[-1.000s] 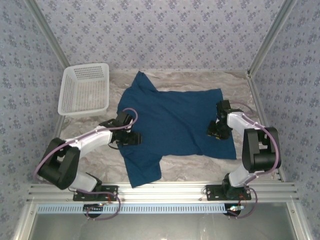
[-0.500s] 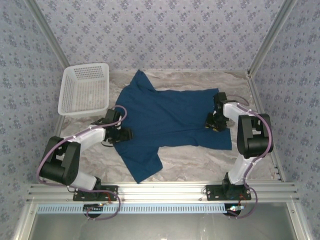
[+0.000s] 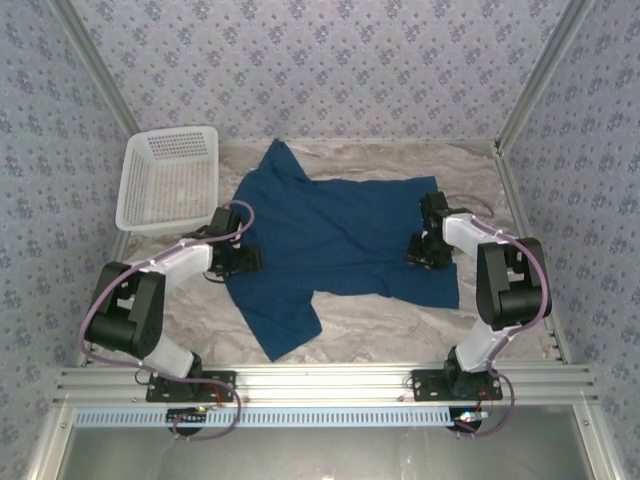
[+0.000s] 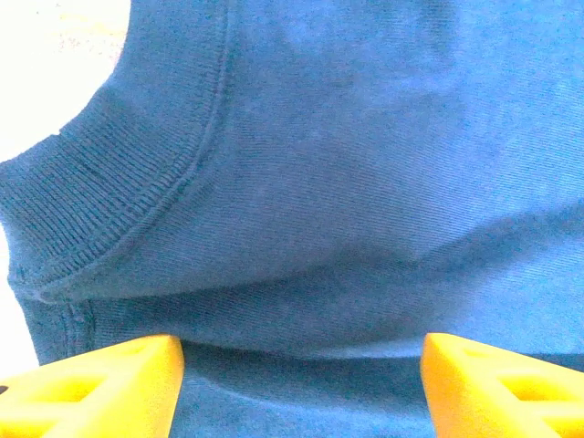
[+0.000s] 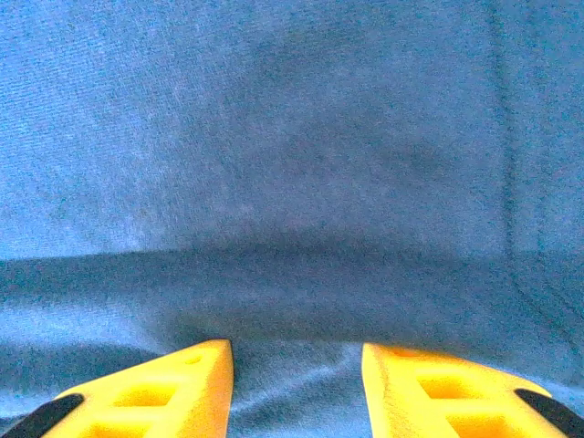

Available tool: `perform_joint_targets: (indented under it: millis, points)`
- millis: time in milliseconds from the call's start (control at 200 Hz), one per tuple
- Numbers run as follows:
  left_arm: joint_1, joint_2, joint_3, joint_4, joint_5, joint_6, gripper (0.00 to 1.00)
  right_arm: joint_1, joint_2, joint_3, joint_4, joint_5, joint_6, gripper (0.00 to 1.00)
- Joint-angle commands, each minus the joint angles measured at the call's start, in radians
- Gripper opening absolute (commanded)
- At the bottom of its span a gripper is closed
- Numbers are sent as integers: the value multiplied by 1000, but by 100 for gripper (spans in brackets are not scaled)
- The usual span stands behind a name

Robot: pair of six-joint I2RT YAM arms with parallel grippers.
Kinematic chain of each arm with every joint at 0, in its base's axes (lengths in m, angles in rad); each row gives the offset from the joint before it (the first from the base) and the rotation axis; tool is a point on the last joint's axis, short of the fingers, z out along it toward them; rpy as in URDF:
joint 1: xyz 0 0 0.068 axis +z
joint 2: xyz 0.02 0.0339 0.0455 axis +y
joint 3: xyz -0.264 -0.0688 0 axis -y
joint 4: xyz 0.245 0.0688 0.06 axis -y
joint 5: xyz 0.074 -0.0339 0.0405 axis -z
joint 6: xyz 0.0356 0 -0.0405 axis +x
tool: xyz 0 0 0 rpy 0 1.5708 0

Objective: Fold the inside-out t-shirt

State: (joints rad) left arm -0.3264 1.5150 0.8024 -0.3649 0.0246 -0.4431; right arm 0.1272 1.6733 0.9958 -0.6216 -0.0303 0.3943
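The inside-out t-shirt (image 3: 340,235) lies spread on the table, dark navy, with one sleeve toward the back and the other (image 3: 288,325) toward the near edge. My left gripper (image 3: 238,262) rests low on its left end by the ribbed collar (image 4: 109,182). Its yellow fingers stand wide apart (image 4: 301,351) with a low fold of cloth running across between them. My right gripper (image 3: 422,250) sits on the shirt's right part, fingers (image 5: 297,351) narrower but apart, wrinkled cloth between them and a shadowed fold just ahead. Neither pair of jaws visibly pinches the cloth.
A white lattice basket (image 3: 170,180) stands at the back left, close to the left arm. Patterned walls close in the marble table (image 3: 400,330) on three sides. The aluminium rail (image 3: 320,380) with both arm bases runs along the near edge.
Both grippers have moved toward the back of the table. The shirt has slid back with them, its near edge and right corner drawing away from the rail.
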Motion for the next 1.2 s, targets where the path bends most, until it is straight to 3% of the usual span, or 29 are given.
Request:
perform_joint_targets:
  millis: [0,110,185,375,560,974,1194]
  points:
    - [-94,-116,13,-59,-36,2,70,19,-103,-18,-51,13,-14,45]
    - [-210,-182,-34,-79,16,-59,73,41,-145,-60,-52,-35,8,45]
    - [-271,-195,-64,-81,121,-110,73,46,-149,-83,-55,-55,14,45]
    - [-369,-187,-145,-106,256,-221,73,16,-122,-95,-92,-33,9,45]
    - [-361,-178,-202,-196,220,-217,73,3,-99,-91,-99,-20,-2,45]
    - [-283,-312,-239,-295,95,-249,74,-5,-148,-98,-186,14,-12,46]
    - [-281,-362,-198,-289,122,-217,74,-6,-177,-101,-153,13,-12,45]
